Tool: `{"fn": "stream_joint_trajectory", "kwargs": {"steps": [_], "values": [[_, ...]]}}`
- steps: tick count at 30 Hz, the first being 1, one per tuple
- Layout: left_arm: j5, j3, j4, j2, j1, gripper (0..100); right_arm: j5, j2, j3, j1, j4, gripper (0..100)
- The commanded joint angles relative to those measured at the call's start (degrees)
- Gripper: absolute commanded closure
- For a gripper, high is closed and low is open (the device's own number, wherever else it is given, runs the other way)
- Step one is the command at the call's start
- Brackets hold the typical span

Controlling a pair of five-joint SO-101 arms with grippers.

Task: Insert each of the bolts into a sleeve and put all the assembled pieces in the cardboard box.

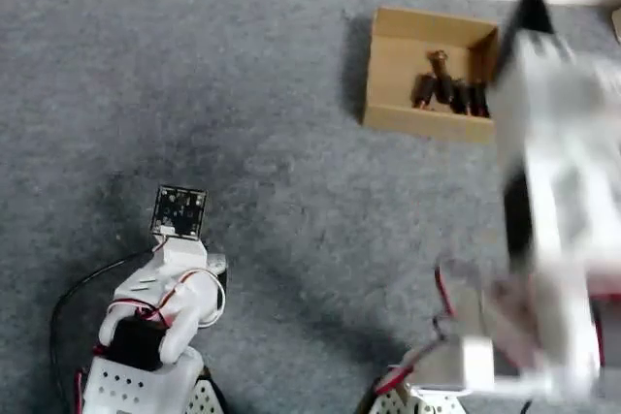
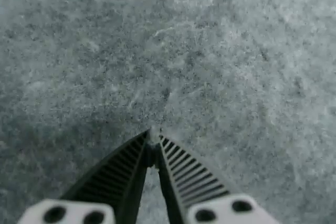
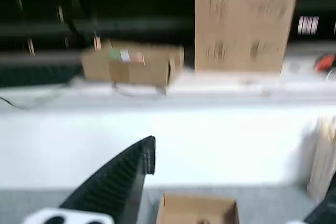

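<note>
The cardboard box (image 1: 393,65) stands open at the far right of the grey mat, with several dark assembled pieces (image 1: 448,89) lying along its right side. My right arm (image 1: 553,191) is raised beside the box, and its dark gripper tip (image 1: 531,2) is above the box's far right corner. In the right wrist view the right gripper (image 3: 239,174) is open with nothing between its fingers (image 3: 123,182), and the box's rim (image 3: 197,203) lies below it. My left gripper (image 2: 153,141) is shut on nothing, close over bare mat. The left arm (image 1: 165,288) sits folded at the near left.
Grey mat (image 1: 243,123) covers the table between the arms and the box. Beyond the table's far edge stand a white ledge (image 3: 168,145), a small carton (image 3: 131,64) and a tall carton (image 3: 244,22).
</note>
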Motion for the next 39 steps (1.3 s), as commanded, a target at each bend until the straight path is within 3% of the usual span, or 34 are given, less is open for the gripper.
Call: {"fn": "stream_joint_trajectory", "kwargs": {"steps": [1,5,13,21,24,29,34,39], "values": [[-0.09,-0.4,2.55,-0.4,0.22,99,-0.53,-18.77,17.54,0.57,1.27,54.9],[0.0,-0.4,8.88,-7.25,0.22,99,-0.62,-35.21,40.48,0.57,1.19,54.9],[-0.35,-1.98,10.11,-7.69,-5.58,99,-0.26,-66.95,87.08,0.48,0.22,54.9],[-0.35,-1.71,12.66,-7.69,-5.58,99,1.93,-103.43,133.14,0.48,-12.88,54.9],[-0.35,-1.63,12.92,-7.69,-5.58,99,7.56,-102.02,146.15,0.75,-12.97,54.9],[-0.35,1.45,12.22,-7.69,-5.58,99,16.53,-102.11,155.12,0.84,-15.96,54.9],[-4.57,9.63,8.7,-7.69,-0.75,99,16.62,-102.81,158.29,0.84,-18.95,54.9],[-9.05,9.8,8.53,-7.52,1.8,99,16.35,-102.9,175.08,0.84,-27.21,54.9]]}}
